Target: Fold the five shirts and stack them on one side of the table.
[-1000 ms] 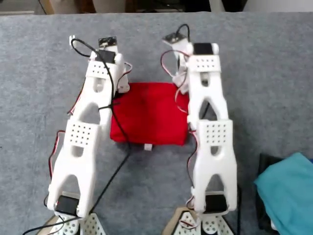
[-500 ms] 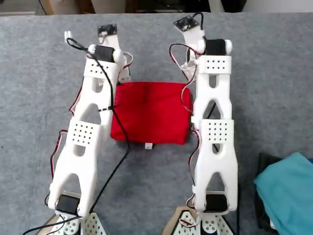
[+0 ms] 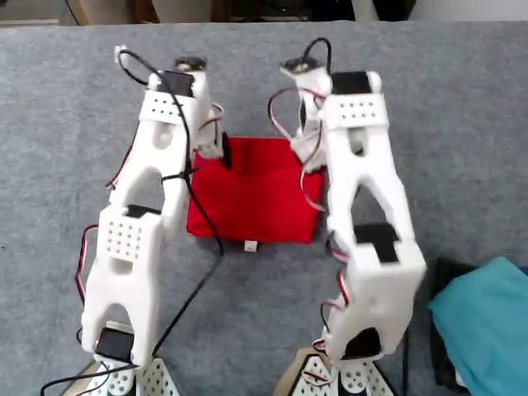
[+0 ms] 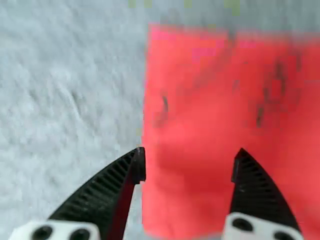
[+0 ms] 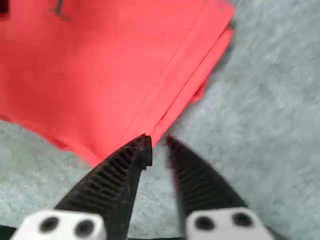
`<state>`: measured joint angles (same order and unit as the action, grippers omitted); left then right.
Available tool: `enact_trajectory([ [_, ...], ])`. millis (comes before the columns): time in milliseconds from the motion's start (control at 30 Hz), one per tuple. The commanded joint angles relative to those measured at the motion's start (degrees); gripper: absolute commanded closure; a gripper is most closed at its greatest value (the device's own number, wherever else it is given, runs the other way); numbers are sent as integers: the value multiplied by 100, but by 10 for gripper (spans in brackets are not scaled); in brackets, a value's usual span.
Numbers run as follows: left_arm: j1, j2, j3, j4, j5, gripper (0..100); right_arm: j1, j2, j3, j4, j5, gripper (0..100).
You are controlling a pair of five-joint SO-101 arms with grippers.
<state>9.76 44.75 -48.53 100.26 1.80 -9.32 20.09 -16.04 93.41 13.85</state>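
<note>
Red shirt (image 3: 252, 194) folded into flat rectangle.
L gripper (image 4: 189, 162) wide apart over its edge; R gripper (image 5: 156, 142) barely parted at hem.

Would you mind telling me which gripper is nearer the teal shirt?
Right. The right gripper is at the right edge of the red shirt, toward the teal shirt; the left gripper is at its left edge, farther off.

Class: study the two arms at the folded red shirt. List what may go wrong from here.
1. The left gripper straddles a side edge of the red shirt with its fingers open. Closing may catch only the top layer and undo the fold.
2. The right gripper has its fingers nearly closed at the layered edge. It may miss the cloth, leaving the shirt pulled askew.
</note>
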Motion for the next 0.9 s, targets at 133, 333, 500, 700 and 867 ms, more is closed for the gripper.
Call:
enact_trajectory([
  [133,53,-1138,1688,-1090,-79,710,-163,-585,1842,-1512,-229,797],
  [333,-273,-734,1662,-1829,26,710,-171,338,1481,-1881,-492,796],
  [500,-255,-312,1345,-1626,-273,710,-163,673,963,-1749,-633,795],
  [700,-290,154,809,-1213,-343,710,-180,664,822,-1741,-695,769],
  [867,-290,585,316,-853,-519,710,-180,699,831,-1741,-695,755],
])
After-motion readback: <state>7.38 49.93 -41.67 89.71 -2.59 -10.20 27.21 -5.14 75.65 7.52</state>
